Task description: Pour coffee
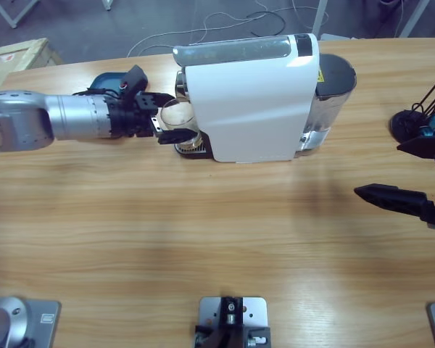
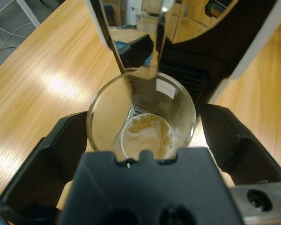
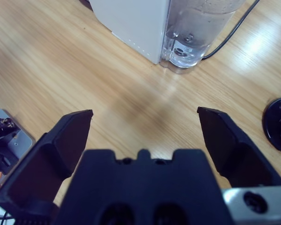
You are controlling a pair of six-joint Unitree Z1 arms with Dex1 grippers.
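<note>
Our left pincer has its jaws around a clear glass, which sits at the front of the white machine; whether they press on it we cannot tell. In the glass lies the coffee (a thin, pale brown layer). Our right pincer hangs spread wide over bare bench, holding nothing, well apart from the machine.

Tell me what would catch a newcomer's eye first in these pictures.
The big white coffee machine at the table's far edge. At its spout end, the left hand has its jaws around a clear glass with a shallow layer of pale brown coffee. The right hand hangs open over bare wood.
</note>
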